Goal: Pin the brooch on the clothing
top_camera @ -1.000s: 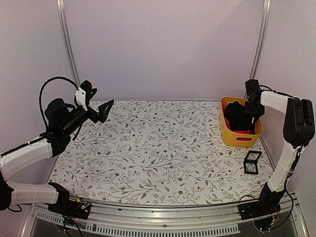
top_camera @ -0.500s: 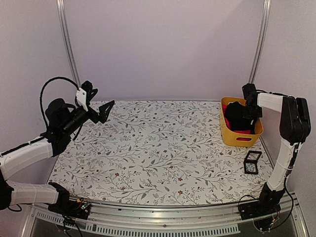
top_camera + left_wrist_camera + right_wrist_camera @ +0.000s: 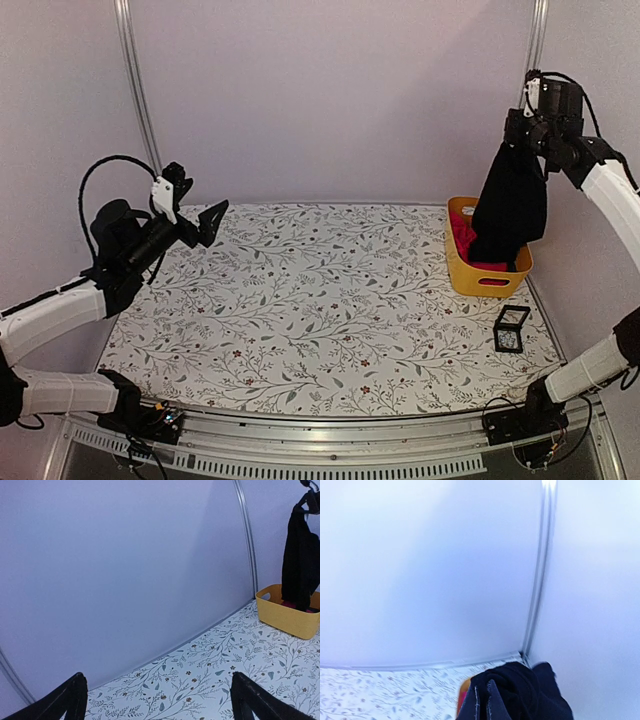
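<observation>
My right gripper (image 3: 528, 137) is raised high above the yellow basket (image 3: 462, 272) and shut on the black shirt (image 3: 511, 210), which hangs from it with its lower end still in the basket. In the right wrist view bunched black shirt cloth (image 3: 520, 695) fills the bottom and the fingers show in front of it. The shirt also shows in the left wrist view (image 3: 298, 560). My left gripper (image 3: 200, 222) is open and empty, held above the table's far left; its fingertips (image 3: 250, 700) show at the bottom corners. The brooch is not visible.
A bright pink garment (image 3: 466, 245) lies in the basket under the shirt. A small black square frame (image 3: 511, 329) stands on the floral tablecloth (image 3: 320, 300) in front of the basket. Walls close in behind and at both sides.
My right gripper has risen from inside the basket to high above it, lifting the black shirt up with it. The left arm has stayed in place.
</observation>
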Motion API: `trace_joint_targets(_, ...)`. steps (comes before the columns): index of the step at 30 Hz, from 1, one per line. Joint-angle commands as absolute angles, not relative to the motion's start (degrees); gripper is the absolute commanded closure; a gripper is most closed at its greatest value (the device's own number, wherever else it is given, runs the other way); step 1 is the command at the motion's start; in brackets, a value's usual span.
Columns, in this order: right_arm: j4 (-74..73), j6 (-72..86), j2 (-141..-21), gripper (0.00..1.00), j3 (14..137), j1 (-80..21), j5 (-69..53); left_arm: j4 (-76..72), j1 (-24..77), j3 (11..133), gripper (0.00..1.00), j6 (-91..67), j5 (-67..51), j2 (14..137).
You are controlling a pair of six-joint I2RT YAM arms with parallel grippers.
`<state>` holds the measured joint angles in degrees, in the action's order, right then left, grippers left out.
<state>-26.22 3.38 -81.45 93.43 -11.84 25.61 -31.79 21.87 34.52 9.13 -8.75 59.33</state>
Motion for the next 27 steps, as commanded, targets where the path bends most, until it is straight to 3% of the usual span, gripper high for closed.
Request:
trace_joint_targets(1,-10.8,1.1,-76.2,1.00,95.0,-17.1,6.3,-32.0,22.7,35.0,0.00,10.1,-3.7,57.5)
trace_joint_targets(7,-0.6,3.4,-81.6,1.00,106.0,-30.3,-17.0,-32.2,22.6,35.1,0.00,10.5,-0.2,56.4)
trace_joint_targets(15,8.8,14.3,-93.7,1.00,117.5,-36.9,-29.7,-34.6,22.4,33.8,0.00,12.7,6.5,53.4)
trace_joint_targets(22,1.5,9.3,-93.4,0.97,101.2,-36.9,-27.2,-37.9,22.3,32.1,0.00,15.1,15.6,49.1)
trace_joint_targets(27,-5.6,5.4,-93.6,0.96,89.3,-36.7,-21.0,-41.6,22.3,28.7,0.00,16.9,11.3,44.9)
